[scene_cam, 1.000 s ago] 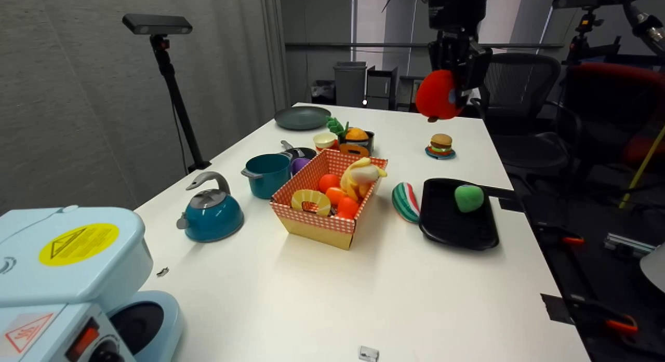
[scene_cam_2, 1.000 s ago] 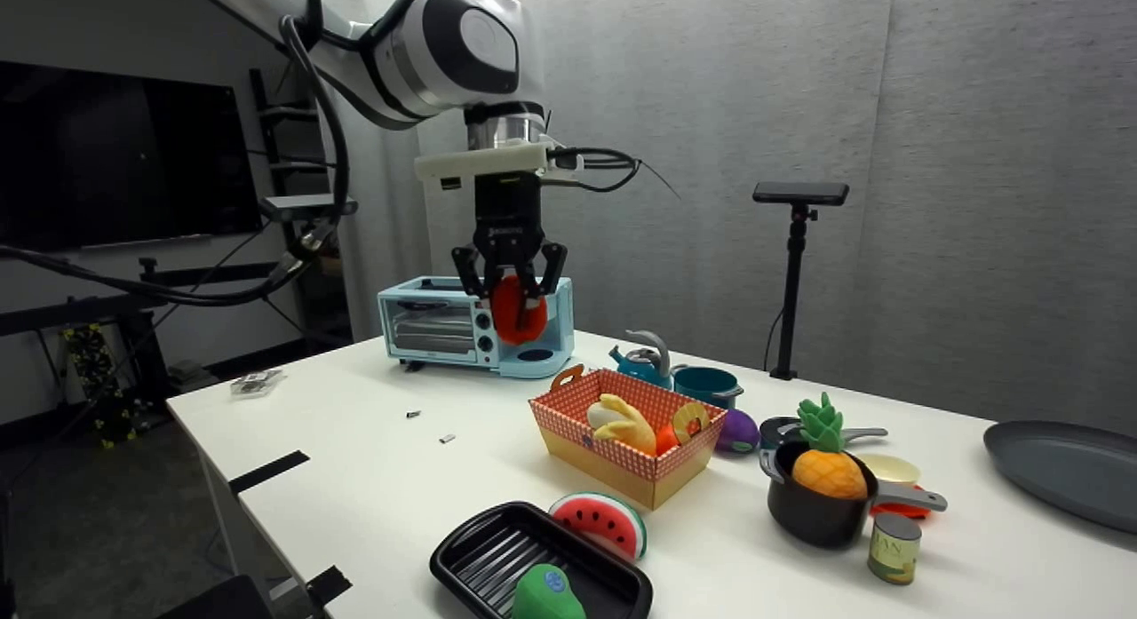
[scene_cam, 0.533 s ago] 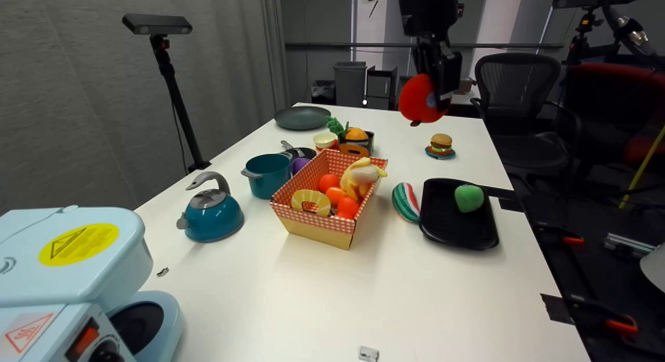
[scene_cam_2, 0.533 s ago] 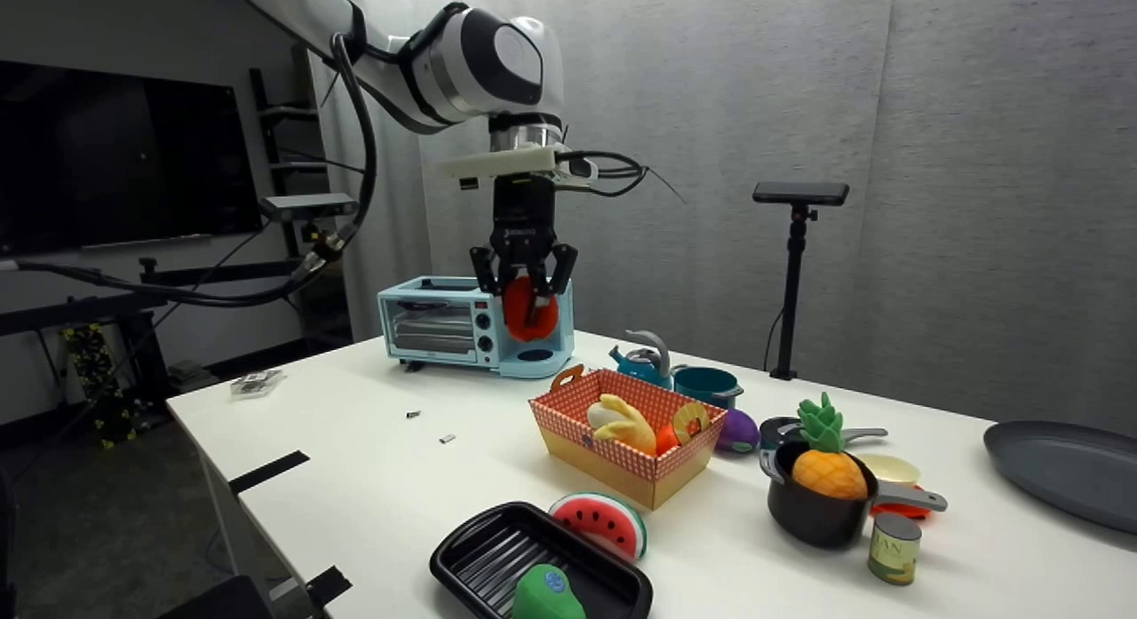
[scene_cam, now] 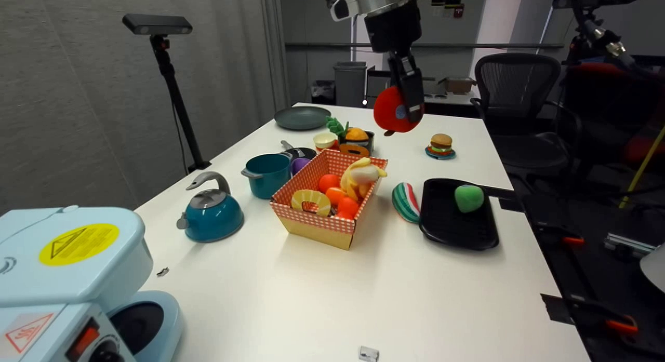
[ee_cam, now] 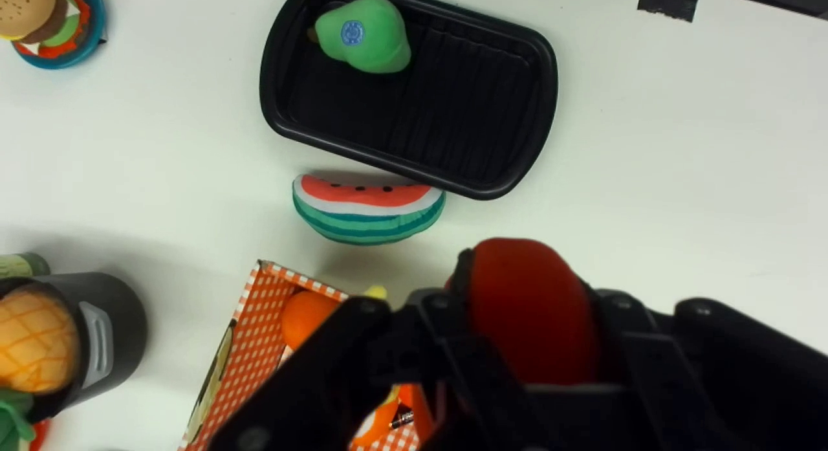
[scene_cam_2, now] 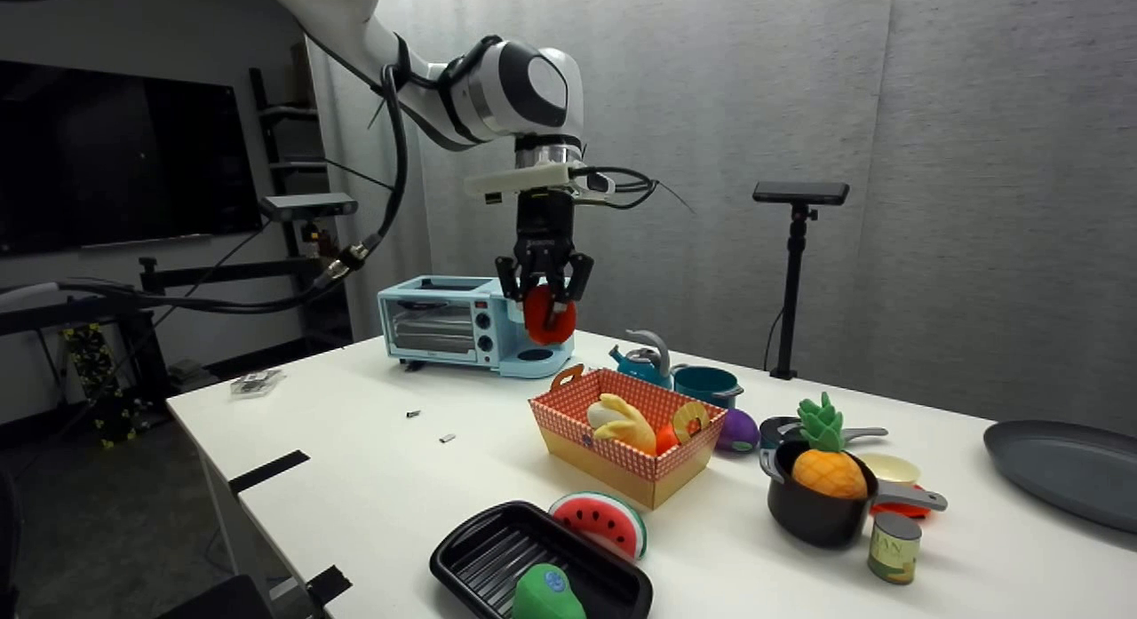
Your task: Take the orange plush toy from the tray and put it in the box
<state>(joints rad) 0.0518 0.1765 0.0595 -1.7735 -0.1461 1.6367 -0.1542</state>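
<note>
the gripper (scene_cam_2: 548,306) pinches the orange plush toy (scene_cam: 389,110) and holds it up in the air above the white table (scene_cam: 291,294). the toy is higher than the box (scene_cam_2: 595,461) and outside it; i can't tell whether any of it is over the rim. inside the box i see a banana-like toy (scene_cam: 359,177), a yellow ring (scene_cam: 310,196) and some round orange-red pieces (scene_cam: 329,183). a green rounded toy (ee_cam: 372,37) sits on the tray (ee_cam: 479,101). a watermelon slice (ee_cam: 369,211) lies between tray and box, right by the tray's rim, though i can't make out whether they touch. near the box stand a teal kettle (scene_cam: 213,216) and a teal pot (scene_cam: 270,177).
</note>
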